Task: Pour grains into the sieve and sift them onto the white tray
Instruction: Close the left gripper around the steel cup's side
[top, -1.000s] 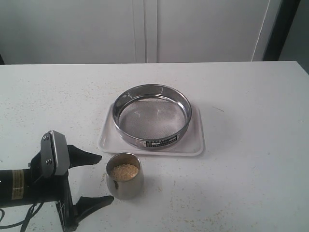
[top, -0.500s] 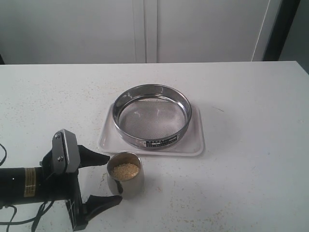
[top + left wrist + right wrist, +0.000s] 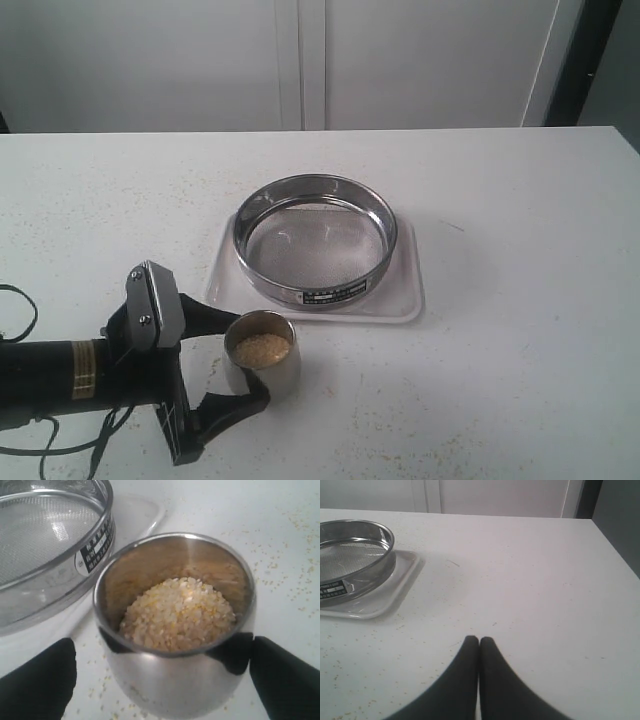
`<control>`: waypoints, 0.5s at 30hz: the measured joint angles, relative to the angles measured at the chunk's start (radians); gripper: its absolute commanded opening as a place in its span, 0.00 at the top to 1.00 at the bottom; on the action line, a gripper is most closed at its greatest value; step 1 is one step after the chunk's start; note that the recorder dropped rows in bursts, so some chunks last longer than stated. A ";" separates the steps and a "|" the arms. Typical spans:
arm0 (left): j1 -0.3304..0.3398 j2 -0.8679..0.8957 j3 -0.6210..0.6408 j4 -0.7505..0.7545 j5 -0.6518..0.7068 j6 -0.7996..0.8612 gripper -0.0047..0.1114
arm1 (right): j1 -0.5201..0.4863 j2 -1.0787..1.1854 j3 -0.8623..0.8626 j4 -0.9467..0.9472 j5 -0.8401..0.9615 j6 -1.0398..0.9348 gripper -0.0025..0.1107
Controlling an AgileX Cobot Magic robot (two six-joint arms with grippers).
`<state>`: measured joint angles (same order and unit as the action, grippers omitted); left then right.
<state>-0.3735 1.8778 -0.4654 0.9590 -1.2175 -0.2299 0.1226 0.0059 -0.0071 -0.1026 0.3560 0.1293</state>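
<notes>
— Where are the grains [image 3: 177, 612]?
— In a small steel cup [image 3: 272, 378] standing on the white table [image 3: 520, 300], close to its near edge and just in front of the tray [image 3: 402, 296]. The sieve [image 3: 315, 245] rests in that tray, around the middle of the table.

— And the left gripper [image 3: 248, 357]?
— Its two black fingers [image 3: 37, 682] stand apart, one on each side of the cup. The left wrist view shows a strip of table between one finger and the cup wall. On the other side I cannot tell whether they touch.

— What else does that close view add?
— Texture. The grains are a dry heap of tiny yellow granules mixed with paler, rice-like bits, lying below the rim. The cup is rounded and polished, and it mirrors the fingers. A black label [image 3: 94, 547] sits on the sieve's side, and loose specks [image 3: 295, 525] lie scattered on the table.

— And the exterior view?
— It gives the layout and the shapes. The sieve is a wide round ring of shiny steel with a fine wire mesh bottom. The tray is shallow and white, with rounded corners and a low rim, and it is slightly wider than the sieve.

— The right gripper [image 3: 479, 641]?
— Only the right wrist view shows it. Its fingers are pressed together with nothing between them, over the table and well apart from the tray.
</notes>
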 measured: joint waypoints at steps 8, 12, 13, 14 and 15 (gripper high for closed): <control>-0.071 0.000 -0.071 -0.017 0.010 -0.023 0.16 | 0.000 0.000 0.000 0.000 0.000 0.002 0.98; -0.101 0.000 -0.095 -0.027 0.036 -0.031 0.16 | 0.000 0.000 0.000 0.000 0.000 0.002 0.98; -0.108 0.000 -0.107 -0.030 0.040 -0.035 0.16 | 0.000 0.000 0.000 0.000 0.000 0.002 0.98; -0.110 0.000 -0.114 -0.033 0.040 -0.037 0.16 | 0.000 0.000 0.000 0.000 0.000 0.002 0.98; -0.112 0.005 -0.120 -0.035 0.040 -0.039 0.16 | 0.000 0.000 0.000 0.000 0.000 0.002 0.98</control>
<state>-0.4851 1.8825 -0.5856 0.9243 -1.1772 -0.2686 0.1226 0.0059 -0.0071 -0.1026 0.3560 0.1311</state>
